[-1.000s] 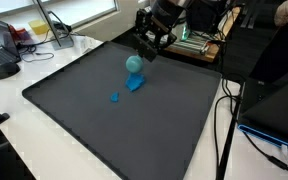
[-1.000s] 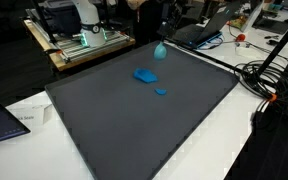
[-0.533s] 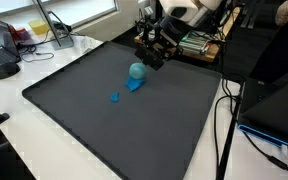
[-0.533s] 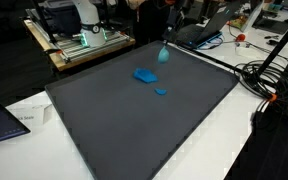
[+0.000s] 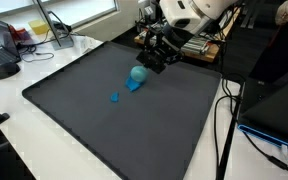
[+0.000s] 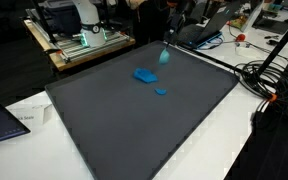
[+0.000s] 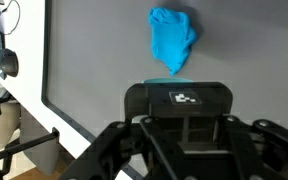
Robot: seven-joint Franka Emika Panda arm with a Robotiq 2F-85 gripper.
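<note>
The gripper (image 5: 156,58) has come down a little over the far part of the dark grey tabletop (image 5: 134,125) over the last second. A teal ladle (image 5: 138,74) is held in it, a crumpled blue cloth (image 7: 172,40) ahead. It is clenched on the ladle.

Dark mat (image 5: 134,120); laptop (image 6: 2,118); cables (image 5: 224,130).

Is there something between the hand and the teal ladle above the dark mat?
Nothing visible does. The hand holds the teal ladle above the dark mat. The blue cloth lies beyond the ladle, not between.
</note>
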